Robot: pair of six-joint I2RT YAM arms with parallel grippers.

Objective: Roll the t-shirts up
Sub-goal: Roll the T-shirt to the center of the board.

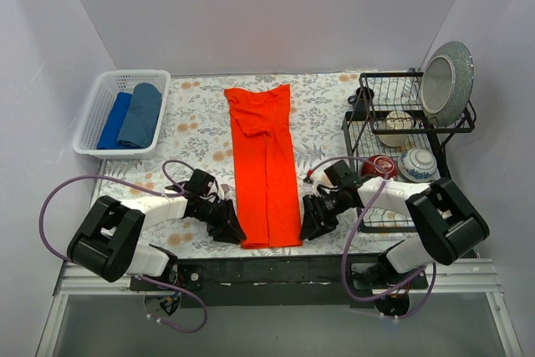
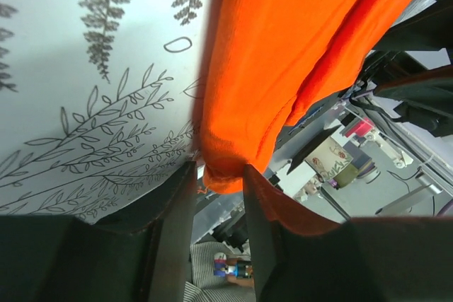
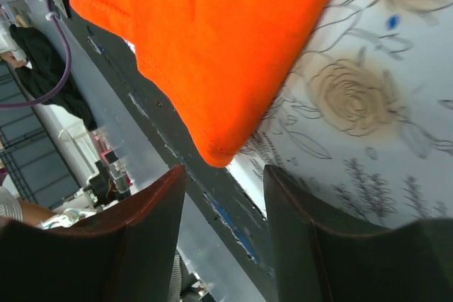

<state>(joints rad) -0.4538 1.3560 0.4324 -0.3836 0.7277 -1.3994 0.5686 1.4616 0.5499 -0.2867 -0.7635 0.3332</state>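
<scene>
Left gripper (image 1: 231,229): low on the tablecloth (image 1: 201,114) at the near left corner of the shirt; jaws parted, the hem corner lying in the gap between them, nothing visibly pinched
Right gripper (image 1: 311,225): mirrored at the near right corner; jaws parted, the corner just ahead of the gap, nothing held
Orange t-shirt (image 1: 266,165): folded lengthwise into a narrow strip, flat along the middle of the table, hem toward the arm bases, sleeve end far
Step in hand (judged): taking the near hem at both corners to begin the roll away from the bases
Grip advice: close both grippers together and take every folded layer of the hem, but none of the printed cloth beneath
First turn: make it small and tight, since a loose core probably gives a slack roll
Tracking: keep the two ends level and moving at one pace, so that the roll runs straight up the strip and does not cone
Risk: the layers may slide apart at the corners, and the thicker sleeve end may bulge
Red bowl (image 1: 381,165): just beyond the right gripper, in the dish rack (image 1: 393,79); worth a wide berth
Basket (image 1: 86,123): far left, holding the royal blue t-shirt (image 1: 113,121) and the teal-blue t-shirt (image 1: 140,114), both apparently rolled and side by side
</scene>
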